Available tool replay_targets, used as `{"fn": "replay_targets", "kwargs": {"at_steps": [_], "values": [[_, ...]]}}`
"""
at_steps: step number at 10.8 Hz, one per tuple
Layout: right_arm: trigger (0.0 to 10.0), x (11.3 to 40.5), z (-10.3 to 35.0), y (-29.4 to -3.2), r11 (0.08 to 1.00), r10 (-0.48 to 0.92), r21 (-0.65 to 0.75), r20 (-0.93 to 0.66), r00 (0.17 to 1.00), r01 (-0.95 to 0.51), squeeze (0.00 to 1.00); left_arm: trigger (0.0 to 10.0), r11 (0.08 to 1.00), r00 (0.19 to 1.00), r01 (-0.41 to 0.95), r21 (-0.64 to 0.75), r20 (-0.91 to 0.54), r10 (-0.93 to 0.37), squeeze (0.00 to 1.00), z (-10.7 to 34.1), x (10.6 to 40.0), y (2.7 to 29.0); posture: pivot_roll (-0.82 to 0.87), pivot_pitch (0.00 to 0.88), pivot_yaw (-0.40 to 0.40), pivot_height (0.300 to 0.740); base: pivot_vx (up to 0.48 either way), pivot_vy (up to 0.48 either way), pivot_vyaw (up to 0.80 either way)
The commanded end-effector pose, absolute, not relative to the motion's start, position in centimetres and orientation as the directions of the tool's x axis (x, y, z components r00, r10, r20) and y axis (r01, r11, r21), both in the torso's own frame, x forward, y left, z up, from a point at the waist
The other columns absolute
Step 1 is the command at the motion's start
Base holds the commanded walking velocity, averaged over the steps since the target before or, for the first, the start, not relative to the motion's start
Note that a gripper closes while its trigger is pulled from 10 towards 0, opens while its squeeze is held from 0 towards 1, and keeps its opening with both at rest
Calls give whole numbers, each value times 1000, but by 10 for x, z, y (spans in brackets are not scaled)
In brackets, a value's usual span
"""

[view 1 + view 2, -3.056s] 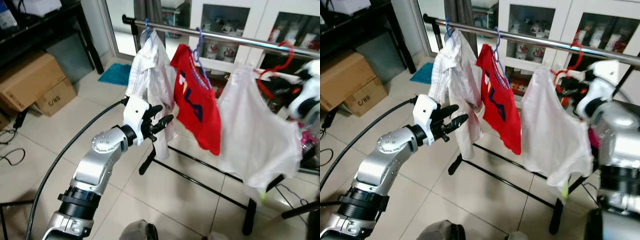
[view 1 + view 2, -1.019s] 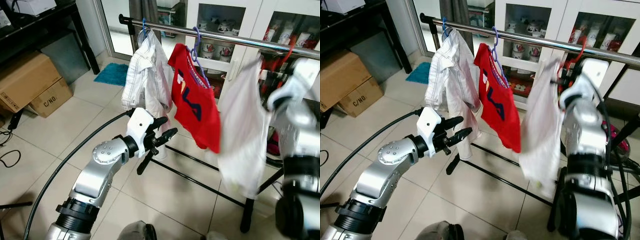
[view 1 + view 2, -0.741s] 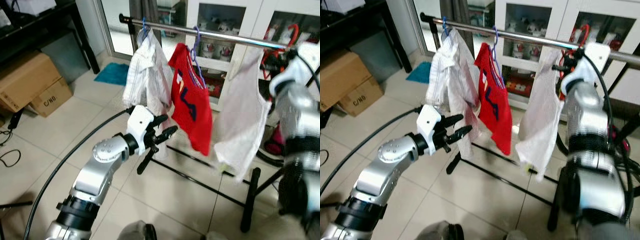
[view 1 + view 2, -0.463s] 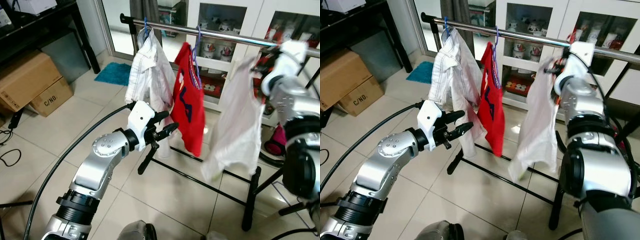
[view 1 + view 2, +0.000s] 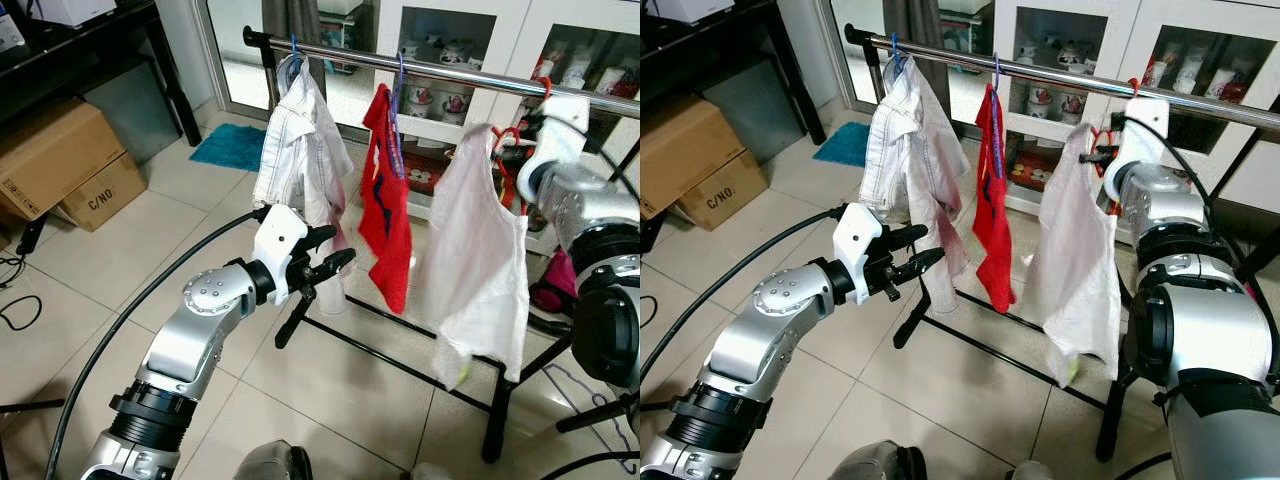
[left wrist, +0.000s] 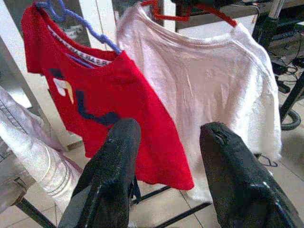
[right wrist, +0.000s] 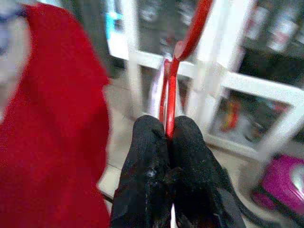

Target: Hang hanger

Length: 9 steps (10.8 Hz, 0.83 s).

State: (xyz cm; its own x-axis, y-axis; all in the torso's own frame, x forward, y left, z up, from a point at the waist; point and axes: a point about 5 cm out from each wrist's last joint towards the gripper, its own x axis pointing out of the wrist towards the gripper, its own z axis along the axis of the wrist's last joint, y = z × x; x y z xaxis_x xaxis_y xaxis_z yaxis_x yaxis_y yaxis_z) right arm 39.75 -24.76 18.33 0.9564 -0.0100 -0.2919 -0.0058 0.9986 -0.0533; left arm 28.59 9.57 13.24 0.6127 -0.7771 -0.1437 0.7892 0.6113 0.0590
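Risk: right pincer [image 7: 167, 135] clamps red plastic hanger [image 7: 178, 71]; we judge early release drops white T-shirt [image 5: 1080, 260] off chrome rail [image 5: 1060, 78].

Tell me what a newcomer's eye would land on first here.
The bright red T-shirt hangs mid-rail on a purple hanger, between a pale denim jacket and a white T-shirt. At the white shirt's neck, the right pincer is shut on the red hanger at the steel rail. The left pincer hovers open in front of the jacket.
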Motion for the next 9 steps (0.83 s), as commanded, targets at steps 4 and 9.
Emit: {"fn": "replay_targets", "kwargs": {"at_steps": [4, 9], "values": [[10000, 393, 196, -262, 977, 101, -135, -393, 914, -166, 1000, 10000, 580, 584, 811, 78, -153, -797, 0, 138, 288, 95, -91, 0, 93, 740, 0, 0, 0], [10000, 394, 199, -270, 995, -34, -95, -388, 921, -3, 1000, 10000, 538, 543, 839, 79, -173, -822, 0, 140, 287, 96, -66, 0, 62, 740, 0, 0, 0]]}}
